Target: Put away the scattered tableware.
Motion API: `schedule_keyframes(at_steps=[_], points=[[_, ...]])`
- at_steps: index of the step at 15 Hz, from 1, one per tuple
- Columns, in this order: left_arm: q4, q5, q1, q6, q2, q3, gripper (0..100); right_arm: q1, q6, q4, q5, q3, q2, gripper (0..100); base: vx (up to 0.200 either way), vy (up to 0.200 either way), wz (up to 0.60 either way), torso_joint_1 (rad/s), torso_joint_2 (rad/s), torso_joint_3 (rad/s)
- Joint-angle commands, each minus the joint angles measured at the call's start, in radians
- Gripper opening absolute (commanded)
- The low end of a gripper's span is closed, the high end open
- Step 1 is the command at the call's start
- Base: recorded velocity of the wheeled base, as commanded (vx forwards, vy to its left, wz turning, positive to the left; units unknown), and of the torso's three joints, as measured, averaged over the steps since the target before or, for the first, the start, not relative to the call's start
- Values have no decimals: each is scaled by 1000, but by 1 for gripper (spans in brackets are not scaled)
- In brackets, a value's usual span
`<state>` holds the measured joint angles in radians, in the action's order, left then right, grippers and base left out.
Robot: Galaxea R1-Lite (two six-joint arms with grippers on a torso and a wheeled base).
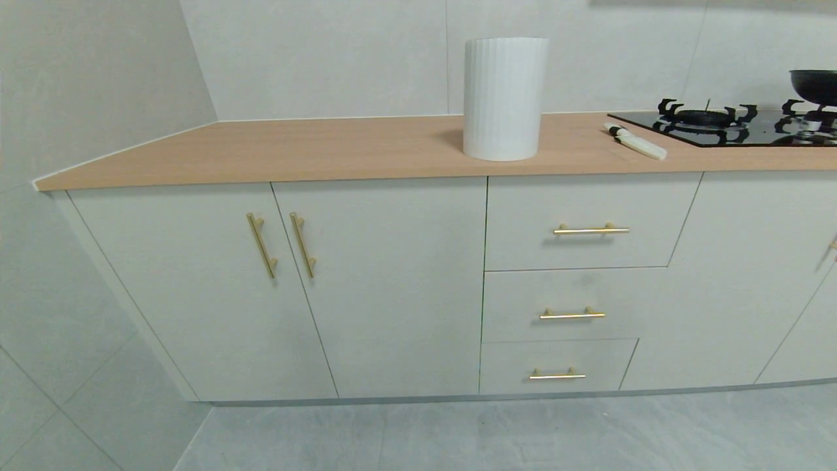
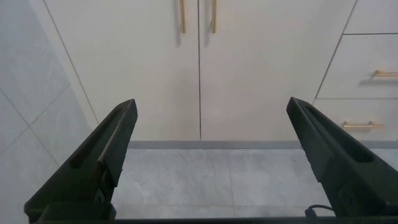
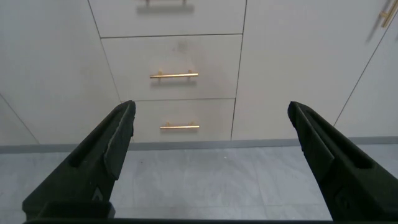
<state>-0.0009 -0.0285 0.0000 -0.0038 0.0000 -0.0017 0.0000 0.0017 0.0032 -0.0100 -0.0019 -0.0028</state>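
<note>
- The wooden countertop (image 1: 314,147) runs from the left corner of the room to the right; pale grey tiled walls (image 1: 327,59) stand behind it and along the left side
- A tall white ribbed holder (image 1: 505,98) stands upright on the countertop, near the middle
- The knife (image 1: 635,140), pale with a dark band at its far end, lies flat on the countertop to the right of the holder, well apart from it and just beside the near left corner of the hob (image 1: 726,127)
- The hob is black glass with black burner grates; a dark pan (image 1: 814,85) sits on its far right burner
- Below the countertop, two pale cupboard doors (image 1: 392,288) with upright gold handles are on the left; three drawers (image 1: 588,222) with level gold handles are stacked to their right; all are closed
- The floor (image 1: 523,432) is grey tile
- The left gripper (image 2: 211,106) hangs low before the cupboard doors, fingers spread wide, holding nothing
- The right gripper (image 3: 211,107) hangs low before the lower drawers, fingers likewise spread wide and empty
</note>
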Motion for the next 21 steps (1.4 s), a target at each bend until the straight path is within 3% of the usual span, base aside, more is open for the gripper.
schedule_keyframes(at_steps=[1, 12, 21], points=[[-1, -1, 0, -1, 0, 0, 100, 0, -2, 6, -1, 0, 3, 100, 0, 0, 0, 0, 0, 0], [1, 1, 0, 7, 0, 0, 100, 0, -3, 6, -1, 2, 3, 100, 0, 0, 0, 0, 0, 0], [1, -1, 0, 4, 2, 2, 100, 0, -2, 6, 1, 2, 3, 100, 200, 0, 0, 3, 1, 3]])
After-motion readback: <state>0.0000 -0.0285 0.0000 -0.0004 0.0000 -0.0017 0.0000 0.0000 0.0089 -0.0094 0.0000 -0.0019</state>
